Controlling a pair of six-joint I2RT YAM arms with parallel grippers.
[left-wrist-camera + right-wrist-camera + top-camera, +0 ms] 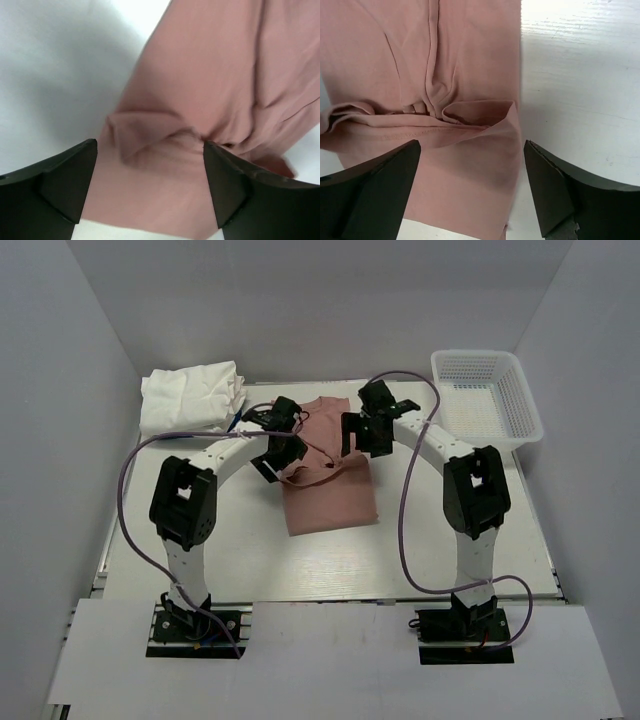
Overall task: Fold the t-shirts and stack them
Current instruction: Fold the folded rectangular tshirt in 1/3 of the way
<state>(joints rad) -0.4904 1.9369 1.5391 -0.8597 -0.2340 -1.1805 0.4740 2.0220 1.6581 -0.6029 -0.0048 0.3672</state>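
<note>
Mid-fold on the dusty pink cotton t-shirt (330,495), centre of white bench (200,550). Left tool (150,150) and right tool (471,149) are released, straddling the bunched fold. Next, I think: pinch both corners and carry them level.

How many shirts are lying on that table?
2 that I can tell apart: a pink t-shirt in the middle, and a crumpled white bundle in the far left corner, which may hide more than one.

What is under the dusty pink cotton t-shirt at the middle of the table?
Only the white tabletop shows around the dusty pink t-shirt. Part of it is folded onto itself; whatever lies beneath the cloth is covered.
</note>
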